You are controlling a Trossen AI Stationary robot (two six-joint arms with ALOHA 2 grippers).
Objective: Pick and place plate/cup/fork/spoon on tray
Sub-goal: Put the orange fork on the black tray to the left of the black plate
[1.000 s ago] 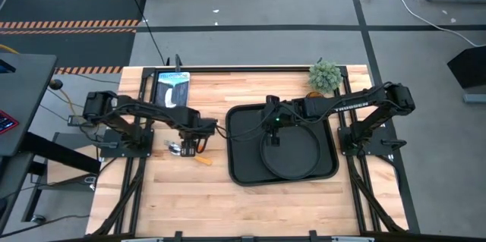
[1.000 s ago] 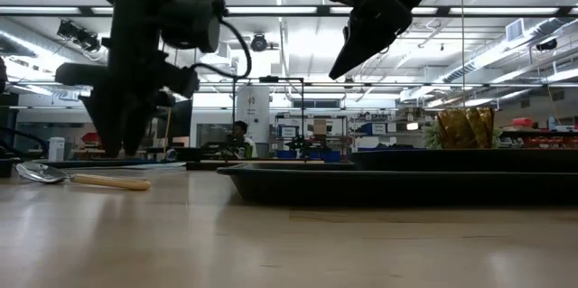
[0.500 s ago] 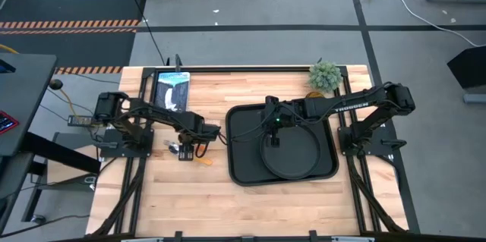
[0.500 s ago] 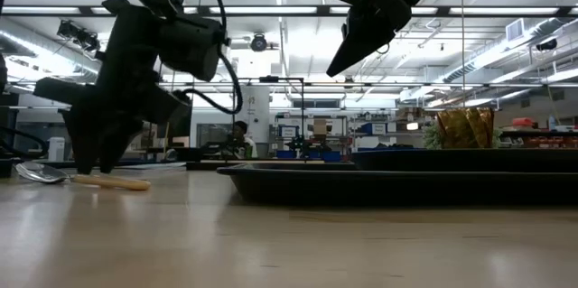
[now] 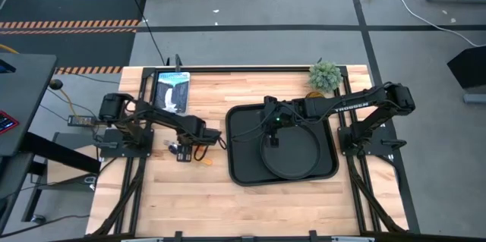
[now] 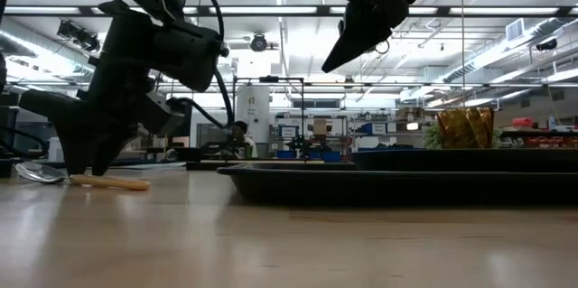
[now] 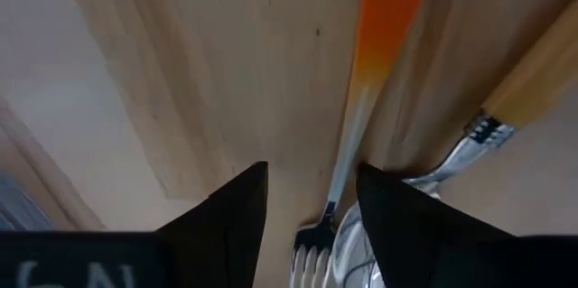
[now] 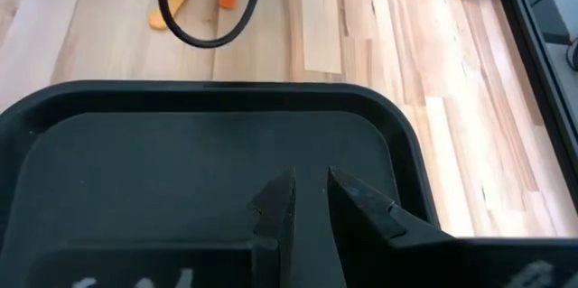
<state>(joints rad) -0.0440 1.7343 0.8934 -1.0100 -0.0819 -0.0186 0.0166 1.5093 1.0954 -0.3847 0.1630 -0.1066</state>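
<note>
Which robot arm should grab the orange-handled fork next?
The left. Its left gripper hangs open astride the orange-handled silver fork, while the right gripper sits over the black rectangular tray.

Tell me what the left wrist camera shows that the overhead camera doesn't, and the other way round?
Only the left wrist view shows the fork and the spoon close up: they lie side by side on the wood, and the left gripper has its jaws open around the fork's neck. Only the high view shows the tray with the plate on it, the right gripper above the tray, and a small plant. Both show the left gripper at the utensils on the wooden table.
</note>
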